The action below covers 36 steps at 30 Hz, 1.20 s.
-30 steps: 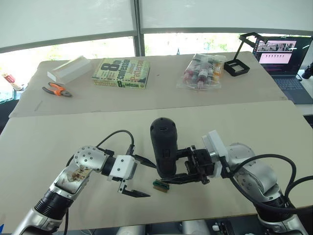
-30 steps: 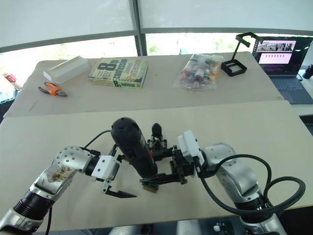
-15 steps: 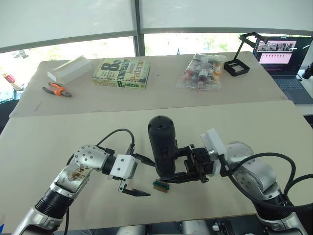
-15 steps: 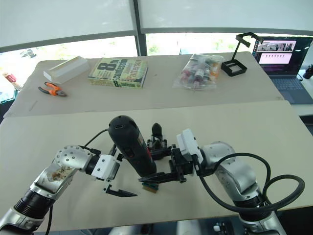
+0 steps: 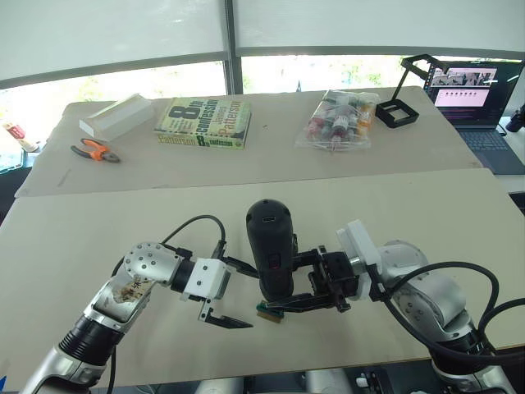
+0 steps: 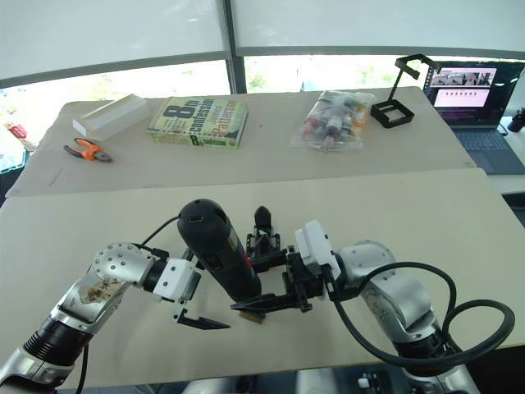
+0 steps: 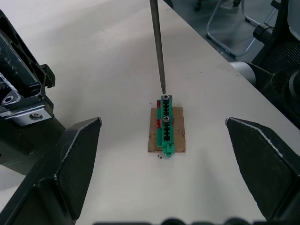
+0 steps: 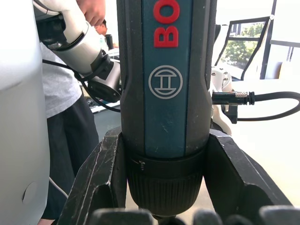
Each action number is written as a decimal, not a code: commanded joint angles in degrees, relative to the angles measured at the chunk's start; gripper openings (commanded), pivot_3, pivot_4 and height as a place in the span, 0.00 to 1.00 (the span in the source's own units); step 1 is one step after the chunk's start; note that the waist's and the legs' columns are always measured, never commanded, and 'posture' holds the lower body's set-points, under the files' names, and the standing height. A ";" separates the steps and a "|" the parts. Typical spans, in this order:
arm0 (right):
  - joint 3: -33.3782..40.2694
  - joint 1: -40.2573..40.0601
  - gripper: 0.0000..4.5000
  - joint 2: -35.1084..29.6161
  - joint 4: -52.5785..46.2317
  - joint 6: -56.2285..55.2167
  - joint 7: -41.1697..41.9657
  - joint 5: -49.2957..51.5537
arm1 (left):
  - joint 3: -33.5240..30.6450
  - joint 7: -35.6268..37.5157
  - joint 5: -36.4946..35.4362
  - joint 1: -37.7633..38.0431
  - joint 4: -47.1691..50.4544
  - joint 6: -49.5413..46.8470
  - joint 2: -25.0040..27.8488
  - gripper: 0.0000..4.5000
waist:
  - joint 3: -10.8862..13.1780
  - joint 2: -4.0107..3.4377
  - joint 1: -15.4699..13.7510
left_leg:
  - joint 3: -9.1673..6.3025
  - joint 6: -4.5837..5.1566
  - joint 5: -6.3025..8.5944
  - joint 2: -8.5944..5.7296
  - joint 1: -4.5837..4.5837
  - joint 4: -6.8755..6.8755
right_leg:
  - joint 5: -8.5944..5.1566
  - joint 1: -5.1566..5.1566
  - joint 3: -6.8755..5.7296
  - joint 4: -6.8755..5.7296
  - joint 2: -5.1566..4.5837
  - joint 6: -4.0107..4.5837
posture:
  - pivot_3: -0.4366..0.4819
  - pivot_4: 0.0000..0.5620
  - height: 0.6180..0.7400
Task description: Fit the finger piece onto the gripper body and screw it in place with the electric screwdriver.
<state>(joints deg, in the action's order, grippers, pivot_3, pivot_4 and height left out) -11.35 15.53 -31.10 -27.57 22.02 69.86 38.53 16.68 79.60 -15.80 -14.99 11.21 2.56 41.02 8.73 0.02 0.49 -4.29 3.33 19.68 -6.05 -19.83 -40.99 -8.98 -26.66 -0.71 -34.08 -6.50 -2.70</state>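
Observation:
The electric screwdriver (image 5: 270, 253), a thick black cylinder, stands nearly upright in the middle of the near table. My right gripper (image 5: 285, 281) is shut on its lower body, and both fingers (image 8: 100, 180) clamp its sides. Its thin bit (image 7: 158, 47) points down, with the tip touching the end of a small green-and-brown block (image 7: 165, 125). The gripper body (image 6: 262, 227) stands just behind the screwdriver, one pointed finger up. My left gripper (image 5: 236, 294) is open on the table left of the block, which lies just beyond its fingertips. The finger piece is upright on the gripper body.
On the far table lie a book (image 5: 203, 123), orange pliers (image 5: 97, 150), a white box (image 5: 116, 116), a bag of small bottles (image 5: 338, 119) and a black stand (image 5: 406, 103). A laptop (image 5: 476, 94) sits at far right. A person (image 8: 65, 98) stands nearby.
The right gripper has carried the screwdriver slightly to the left. The left arm and the green block have stayed put.

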 commanded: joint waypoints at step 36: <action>-0.33 1.48 0.42 1.27 -0.10 -1.32 0.68 -0.37 | 0.60 -0.18 0.50 0.12 1.06 0.42 -0.07 1.00 | 0.00 0.00 0.03 | 0.00 0.00 0.00 0.00 0.00 0.00 | 0.00 0.00 0.00 0.00 0.00 0.00 | 0.48 0.27 1.00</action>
<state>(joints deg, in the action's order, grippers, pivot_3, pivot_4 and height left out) -12.44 16.33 -30.12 -25.78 21.60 70.59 37.09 17.11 79.46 -15.32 -14.85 11.21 2.61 40.90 8.73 0.02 0.52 -4.29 3.33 19.68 -6.05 -19.83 -40.99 -8.98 -26.66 -0.71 -34.08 -6.50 -2.70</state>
